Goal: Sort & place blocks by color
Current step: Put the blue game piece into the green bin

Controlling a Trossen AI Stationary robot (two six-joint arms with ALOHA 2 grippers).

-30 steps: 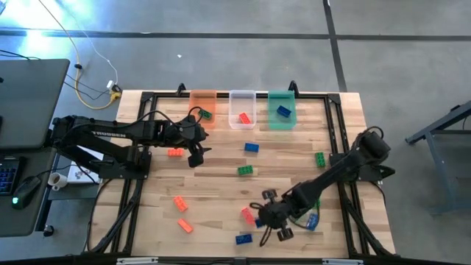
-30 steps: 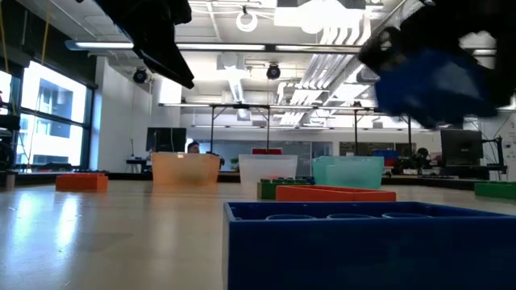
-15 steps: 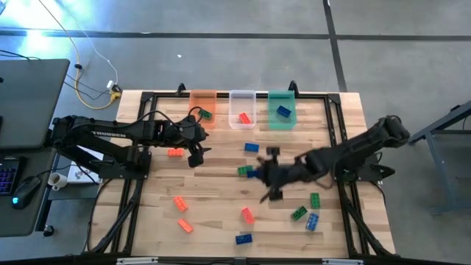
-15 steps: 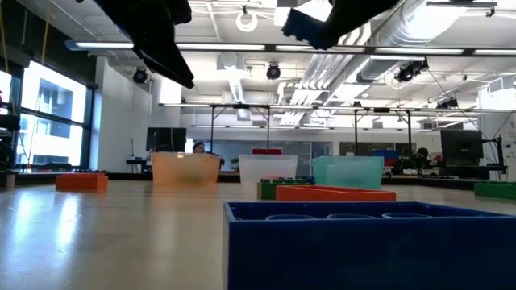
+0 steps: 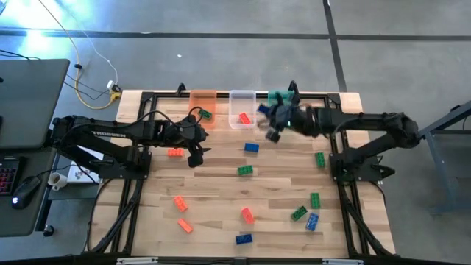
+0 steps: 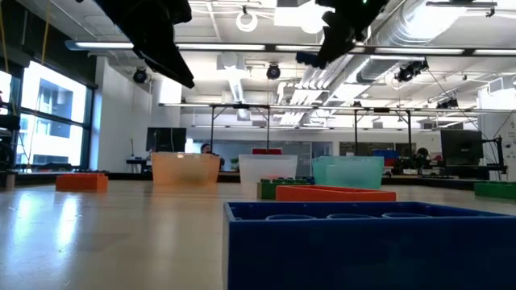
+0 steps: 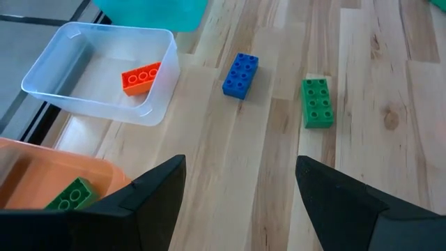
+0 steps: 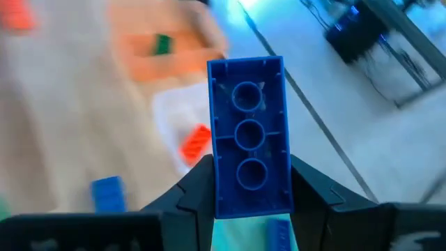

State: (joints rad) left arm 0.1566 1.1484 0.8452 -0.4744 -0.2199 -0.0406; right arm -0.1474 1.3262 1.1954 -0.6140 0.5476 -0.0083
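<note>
Above the far edge of the table (image 5: 221,165), the right pincer (image 5: 274,118) is clamped on a blue block (image 8: 249,153) and hangs just beside the green bin (image 5: 280,99), the container it likely serves, since one blue block already lies there. Its wrist view shows the block's hollow underside, long axis running out from between the fingers (image 8: 191,185), with the bin's green wall directly beneath; the overhead view shows the block too, jutting from the pincer. The left pincer (image 7: 237,202) waits near the orange bin (image 5: 203,103), jaws apart and empty. Loose blocks, including a blue one (image 5: 252,147) and a green one (image 5: 245,171), lie mid-table.
</note>
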